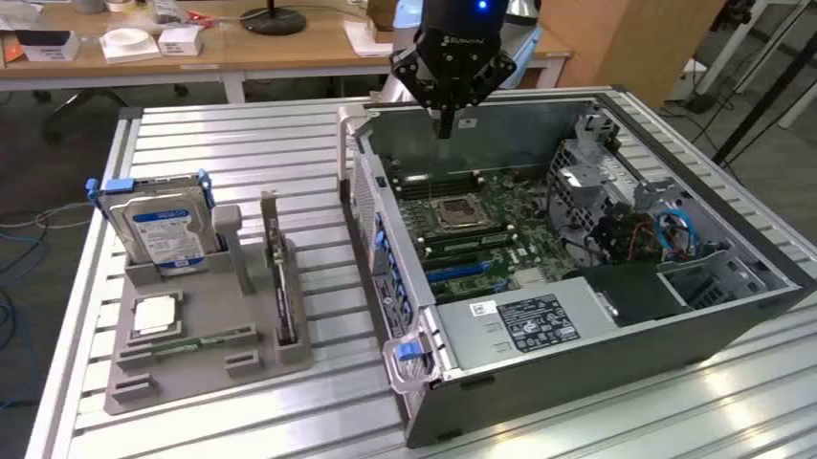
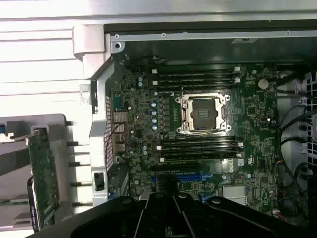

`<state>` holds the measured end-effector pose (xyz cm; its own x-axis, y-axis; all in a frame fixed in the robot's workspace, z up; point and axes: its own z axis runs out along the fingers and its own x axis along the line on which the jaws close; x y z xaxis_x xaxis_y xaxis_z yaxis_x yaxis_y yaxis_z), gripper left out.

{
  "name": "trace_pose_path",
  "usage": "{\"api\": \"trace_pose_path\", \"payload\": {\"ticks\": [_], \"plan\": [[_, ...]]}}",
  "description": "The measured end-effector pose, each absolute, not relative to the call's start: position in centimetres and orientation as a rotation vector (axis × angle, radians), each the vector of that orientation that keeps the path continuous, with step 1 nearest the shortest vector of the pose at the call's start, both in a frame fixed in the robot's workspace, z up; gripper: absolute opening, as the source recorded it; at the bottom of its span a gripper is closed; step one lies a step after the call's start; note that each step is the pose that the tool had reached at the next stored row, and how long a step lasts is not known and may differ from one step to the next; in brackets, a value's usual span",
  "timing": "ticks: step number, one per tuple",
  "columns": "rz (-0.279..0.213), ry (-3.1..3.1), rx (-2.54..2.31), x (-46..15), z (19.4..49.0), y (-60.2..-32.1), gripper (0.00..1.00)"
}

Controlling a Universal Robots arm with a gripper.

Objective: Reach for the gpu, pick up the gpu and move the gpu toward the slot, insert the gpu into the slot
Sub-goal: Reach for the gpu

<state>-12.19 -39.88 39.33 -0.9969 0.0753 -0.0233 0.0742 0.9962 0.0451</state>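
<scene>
Gripper (image 1: 446, 129) hovers closed above case (image 1: 613, 356) on slatted table (image 1: 230, 143)

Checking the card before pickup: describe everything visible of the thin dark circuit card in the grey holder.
The thin, dark green-black circuit card stands upright on its long edge in a slot of the grey plastic holder, a silver metal bracket at its far end. Only the holder touches it. It sits to the exterior view's left of the open grey computer case; the black hand hangs above that case, apart from the card.
</scene>
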Motion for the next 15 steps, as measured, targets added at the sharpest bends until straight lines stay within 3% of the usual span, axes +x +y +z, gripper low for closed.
{"api": "trace_pose_path", "payload": {"ticks": [15], "plan": [[0.069, 3.114, 0.117, -12.57, 39.33, -39.88, 0.11]]}}
